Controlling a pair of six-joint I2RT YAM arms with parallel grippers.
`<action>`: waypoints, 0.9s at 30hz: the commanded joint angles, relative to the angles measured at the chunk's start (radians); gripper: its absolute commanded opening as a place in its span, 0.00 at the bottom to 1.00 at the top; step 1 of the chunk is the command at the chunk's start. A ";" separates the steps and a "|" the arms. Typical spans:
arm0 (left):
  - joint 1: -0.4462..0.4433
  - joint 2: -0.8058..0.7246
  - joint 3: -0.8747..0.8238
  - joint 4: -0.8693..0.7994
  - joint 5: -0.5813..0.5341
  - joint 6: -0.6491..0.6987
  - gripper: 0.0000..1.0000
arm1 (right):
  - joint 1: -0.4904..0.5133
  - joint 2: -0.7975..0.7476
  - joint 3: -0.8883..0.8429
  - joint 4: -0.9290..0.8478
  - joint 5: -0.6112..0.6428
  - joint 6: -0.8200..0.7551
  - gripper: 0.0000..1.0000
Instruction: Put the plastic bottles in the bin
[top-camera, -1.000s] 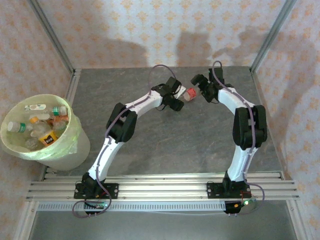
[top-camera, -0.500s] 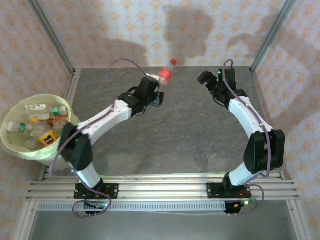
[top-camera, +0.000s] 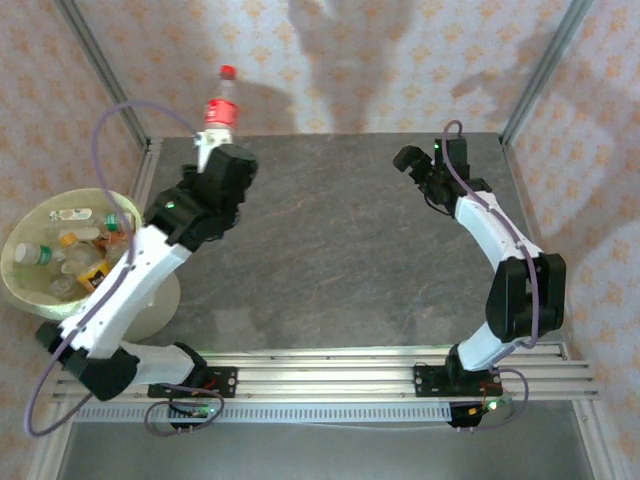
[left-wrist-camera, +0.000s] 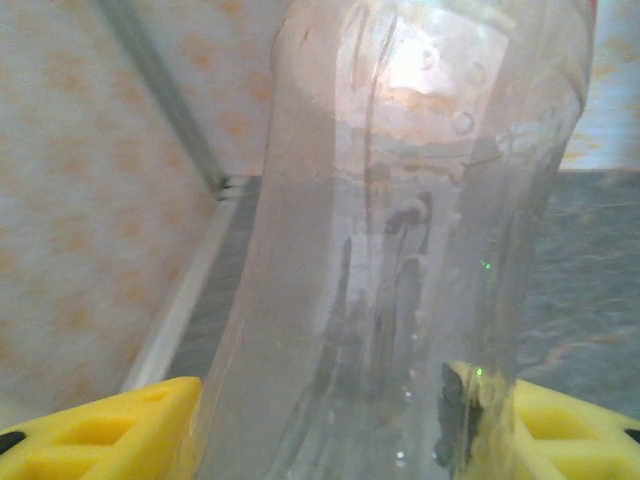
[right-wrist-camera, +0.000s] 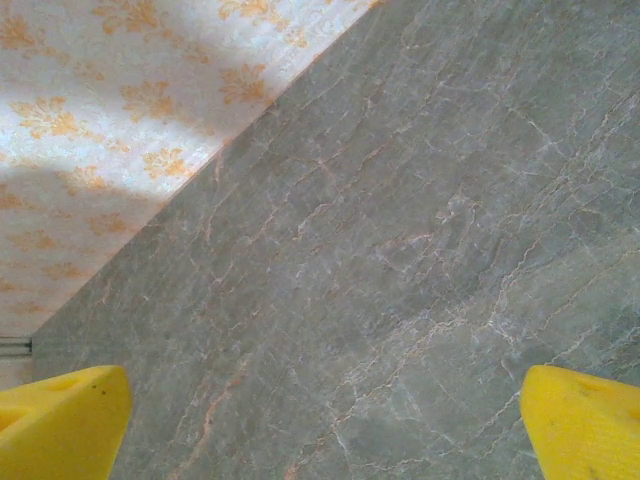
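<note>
Bin (top-camera: 160, 290): near left, with several bottles (top-camera: 85, 270) inside, as before.
Left claw (top-camera: 212, 152): a second ago at mid-tabletop, it has now swung out left. It is narrowed onto the cola bottle's clear body, with yellow fingers (left-wrist-camera: 95, 430) on either side.
Cola bottle (top-camera: 218, 110): was between both claws; now upright, red cap up, carried high over the tabletop's back left, still right of the bin.
Right claw (top-camera: 408, 160): drawn back to the far right, wide and empty above the tabletop (top-camera: 340, 250).
Meaning: the handover looks finished. What likely remains is bringing the bottle over the bin and releasing it.
</note>
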 joint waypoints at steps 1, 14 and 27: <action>0.121 -0.170 -0.027 -0.135 -0.042 -0.026 0.38 | -0.006 0.013 0.012 0.011 -0.006 0.007 1.00; 0.333 -0.441 -0.163 -0.420 -0.291 -0.295 0.38 | -0.006 0.107 0.103 0.021 -0.102 0.074 1.00; 0.572 -0.501 -0.381 -0.381 -0.107 -0.329 0.52 | -0.007 0.131 0.123 0.004 -0.130 0.066 1.00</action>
